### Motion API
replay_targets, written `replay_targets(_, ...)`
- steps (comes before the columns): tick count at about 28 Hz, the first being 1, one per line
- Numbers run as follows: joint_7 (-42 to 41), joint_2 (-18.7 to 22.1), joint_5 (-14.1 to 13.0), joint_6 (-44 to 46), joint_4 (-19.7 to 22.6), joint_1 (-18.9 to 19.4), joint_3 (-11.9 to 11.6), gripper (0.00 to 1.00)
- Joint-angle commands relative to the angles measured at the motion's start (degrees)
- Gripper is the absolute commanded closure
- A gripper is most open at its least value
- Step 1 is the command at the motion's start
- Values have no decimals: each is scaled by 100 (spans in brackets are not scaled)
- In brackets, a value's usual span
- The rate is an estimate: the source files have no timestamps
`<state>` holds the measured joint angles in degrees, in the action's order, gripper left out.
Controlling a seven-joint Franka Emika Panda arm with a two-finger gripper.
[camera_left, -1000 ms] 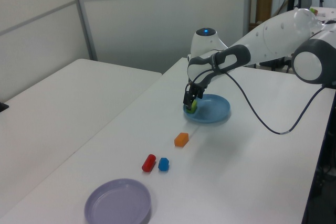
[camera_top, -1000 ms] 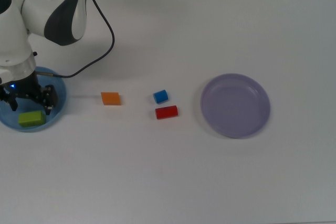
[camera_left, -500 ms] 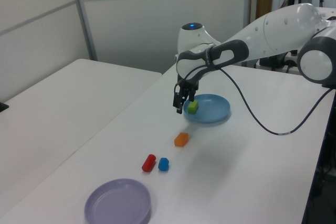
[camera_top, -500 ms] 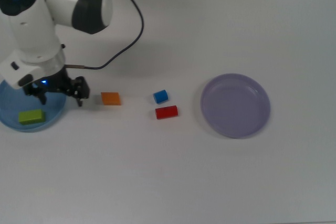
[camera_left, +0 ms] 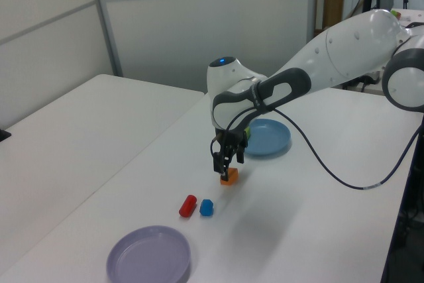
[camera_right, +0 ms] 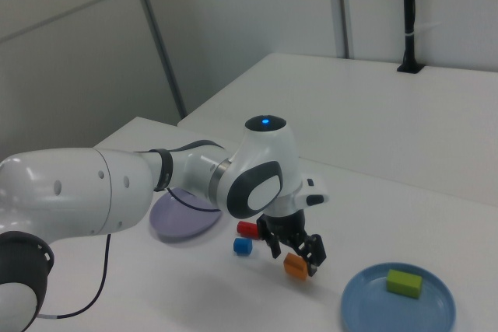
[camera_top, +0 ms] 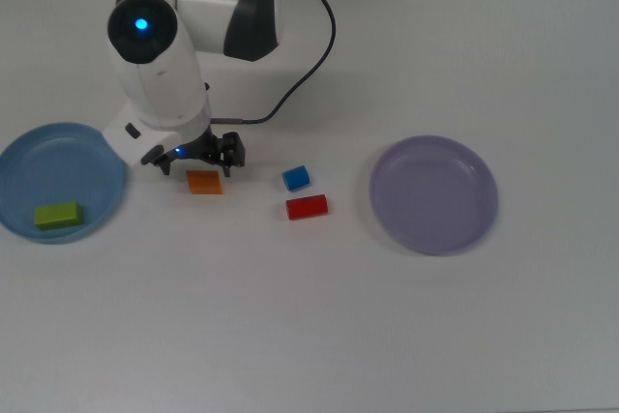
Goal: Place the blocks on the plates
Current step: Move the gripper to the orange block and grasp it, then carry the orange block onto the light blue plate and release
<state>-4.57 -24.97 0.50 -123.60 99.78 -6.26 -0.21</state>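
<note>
1. Top view: the gripper [camera_top: 198, 159] hovers released just above the orange block [camera_top: 204, 182] — fingers spread, nothing between them.
2. The green block [camera_top: 58, 216] lies on the blue plate [camera_top: 92, 157].
3. Blue cube [camera_top: 296, 178] and red block [camera_top: 307, 207] sit between the orange block and the lavender plate [camera_top: 434, 194].

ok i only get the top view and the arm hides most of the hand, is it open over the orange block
observer: yes. In the right view the hand is open, one finger on each side of the orange block.
operator: is it down on the block yet
observer: not fully. In the left view the block shows just under the fingertips, which sit about level with its top. I cannot tell if they touch it.
</note>
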Motion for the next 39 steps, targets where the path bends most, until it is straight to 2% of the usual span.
replay_targets(1,97,-34,73,-94,138,64,-66,17)
replay_targets(4,97,-70,90,-199,129,73,-66,39)
replay_targets(5,97,-78,90,-278,129,73,-66,51)
replay_targets(6,97,-78,90,-305,129,73,-66,55)
replay_targets(13,97,-122,90,-446,103,82,-66,60)
replay_targets(14,97,-122,90,-454,103,82,-66,64)
replay_targets(15,88,-114,90,-455,94,82,-66,73)
replay_targets(17,79,-96,90,-446,42,73,-66,78)
replay_targets(25,88,150,73,-367,-222,-85,-146,78)
replay_targets(31,18,159,64,-419,-380,-594,-154,77)
replay_targets(32,-8,133,73,-445,-389,-761,-154,77)
replay_targets(39,-667,-183,11,-463,-477,-1289,-154,76)
